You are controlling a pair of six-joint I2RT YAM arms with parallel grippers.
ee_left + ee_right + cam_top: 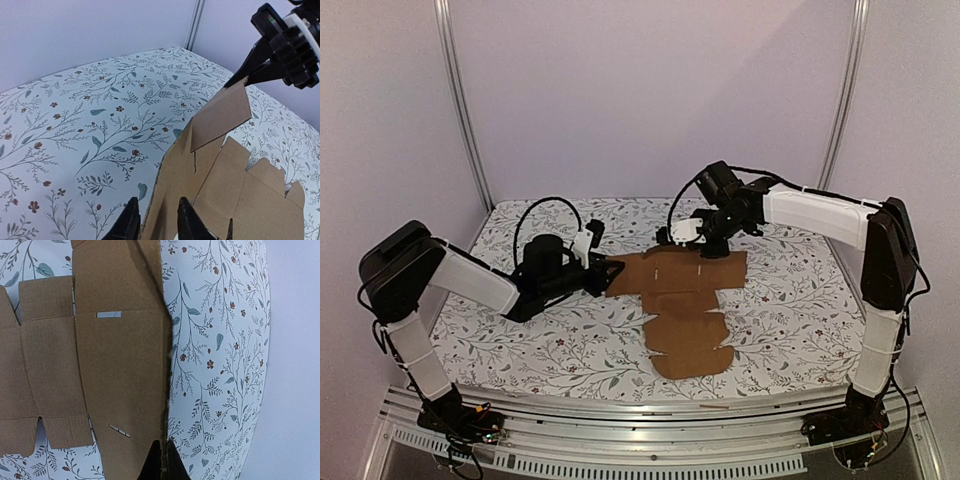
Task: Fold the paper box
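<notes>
From above you see the paper box (pixel 685 300) as an unfolded sheet on the surface (pixel 520 330), the left tool (pixel 610 272) at its left edge, the right tool (pixel 670 240) at its far edge. Left wrist — jaws apart, straddling the box's edge. Right wrist — the tool is clamped shut on a box flap.
</notes>
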